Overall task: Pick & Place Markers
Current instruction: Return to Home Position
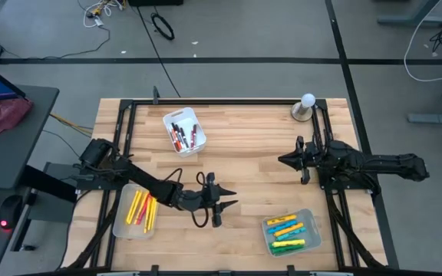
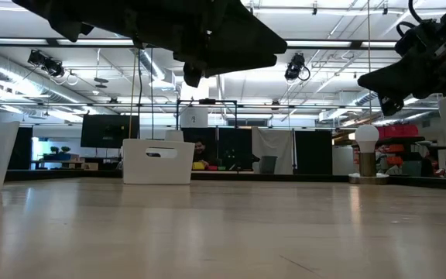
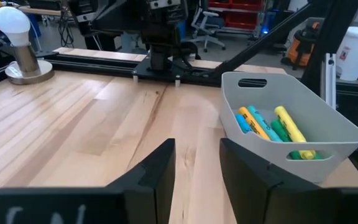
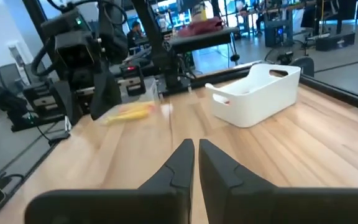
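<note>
Markers lie in three white trays. Red and dark ones fill the far tray (image 1: 184, 132). Yellow, orange and red ones are in the near-left tray (image 1: 136, 211). Yellow, blue and green ones (image 3: 272, 126) sit in the near-right tray (image 1: 290, 232). My left gripper (image 1: 229, 201) hangs over bare wood in the near middle, between the two near trays. It is open, and in the left wrist view only tabletop shows between its fingers (image 3: 197, 180). My right gripper (image 1: 282, 160) is shut and empty at the right side, pointing toward the table's left (image 4: 196, 155).
A light bulb on a round stand (image 1: 306, 107) sits at the far right corner. A black metal frame (image 1: 221, 100) runs along the table's edges. Bare wood lies between the three trays. The room beyond holds desks, cables and equipment.
</note>
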Robot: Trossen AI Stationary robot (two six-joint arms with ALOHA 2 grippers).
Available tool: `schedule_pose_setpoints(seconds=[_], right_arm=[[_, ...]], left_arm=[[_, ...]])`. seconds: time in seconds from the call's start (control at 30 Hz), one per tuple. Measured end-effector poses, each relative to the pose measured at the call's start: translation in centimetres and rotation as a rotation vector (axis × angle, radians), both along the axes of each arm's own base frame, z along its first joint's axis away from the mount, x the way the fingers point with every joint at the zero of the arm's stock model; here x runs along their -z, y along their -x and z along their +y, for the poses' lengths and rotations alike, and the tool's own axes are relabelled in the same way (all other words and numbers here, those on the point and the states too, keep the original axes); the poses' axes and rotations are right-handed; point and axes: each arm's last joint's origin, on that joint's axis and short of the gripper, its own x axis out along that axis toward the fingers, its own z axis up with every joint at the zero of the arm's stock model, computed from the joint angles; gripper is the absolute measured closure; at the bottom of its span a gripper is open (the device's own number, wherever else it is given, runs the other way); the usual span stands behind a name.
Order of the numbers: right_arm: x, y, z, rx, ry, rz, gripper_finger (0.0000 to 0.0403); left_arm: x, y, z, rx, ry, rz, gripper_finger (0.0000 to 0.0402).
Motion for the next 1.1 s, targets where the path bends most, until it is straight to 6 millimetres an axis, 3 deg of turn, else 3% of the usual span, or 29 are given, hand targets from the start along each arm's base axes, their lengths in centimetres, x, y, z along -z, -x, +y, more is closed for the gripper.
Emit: schedule_pose_setpoints(seconds=[0.47, 0.7, 1.1], right_arm=[[-0.5, 0.5, -0.2, 0.018, -0.001, -0.063, 0.0376], [-2.1, 1.2, 0.1, -0.057, 0.037, -0.235, 0.0376], [-0.8, 1.0, 0.2, -0.033, 0.009, -0.109, 0.0376]], left_arm=[[0.0, 0.2, -0.5, 0.015, 0.002, 0.001, 0.0271], [0.0, 0.7, -1.4, -0.003, -0.007, 0.001, 0.0271], [0.1, 1.1, -2.0, -0.047, -0.021, 0.003, 0.0271]])
